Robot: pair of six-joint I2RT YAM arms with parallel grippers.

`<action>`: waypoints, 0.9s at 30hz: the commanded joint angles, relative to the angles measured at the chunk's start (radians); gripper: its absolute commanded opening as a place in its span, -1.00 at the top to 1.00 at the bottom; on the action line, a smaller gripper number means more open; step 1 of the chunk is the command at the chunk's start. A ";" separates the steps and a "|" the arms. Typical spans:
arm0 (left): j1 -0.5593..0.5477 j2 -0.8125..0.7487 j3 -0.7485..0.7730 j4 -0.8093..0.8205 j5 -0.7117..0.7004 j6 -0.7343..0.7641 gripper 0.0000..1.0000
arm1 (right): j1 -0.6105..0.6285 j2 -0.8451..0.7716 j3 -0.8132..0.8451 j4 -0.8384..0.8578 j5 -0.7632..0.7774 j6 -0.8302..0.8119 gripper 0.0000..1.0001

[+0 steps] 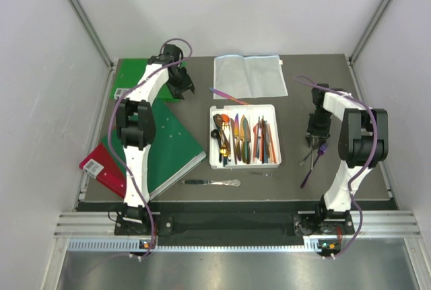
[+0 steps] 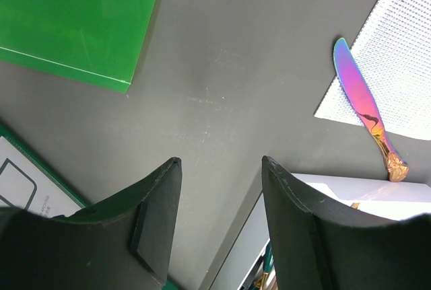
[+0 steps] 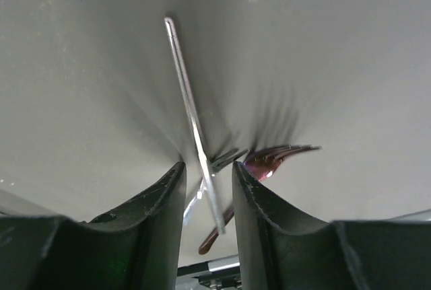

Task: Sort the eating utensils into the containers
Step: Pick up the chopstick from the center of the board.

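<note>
The white tray point(image 1: 271, 112) in the table's middle holds several utensils in its long compartments. An iridescent knife point(image 1: 225, 95) lies just beyond it, and shows in the left wrist view as a rainbow knife point(image 2: 363, 108) resting partly on a white mesh pouch point(image 2: 404, 48). A silver knife point(image 1: 212, 182) lies near the front edge. My left gripper point(image 2: 221, 162) hangs open and empty by the tray's corner point(image 2: 323, 189). My right gripper point(image 3: 208, 165) is open low over the table, straddling a thin silver chopstick point(image 3: 192, 115). A silver fork point(image 3: 225, 159) and a purple fork point(image 3: 276, 159) lie just past its fingertips.
Two flat green books point(image 1: 168, 135) and a red one point(image 1: 97, 165) lie on the left. The mesh pouch point(image 1: 248, 76) lies behind the tray. White walls close in the table's left, back and right edges.
</note>
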 commanded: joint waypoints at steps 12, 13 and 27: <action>0.003 -0.012 0.027 0.003 -0.005 -0.011 -0.12 | -0.018 0.024 0.018 0.039 -0.087 -0.052 1.00; 0.003 -0.011 0.026 0.005 -0.005 -0.013 -0.12 | -0.018 0.021 0.018 0.036 -0.090 -0.050 1.00; -0.006 -0.002 0.027 0.017 0.011 -0.020 -0.12 | 0.062 -0.004 0.238 -0.073 -0.125 -0.082 1.00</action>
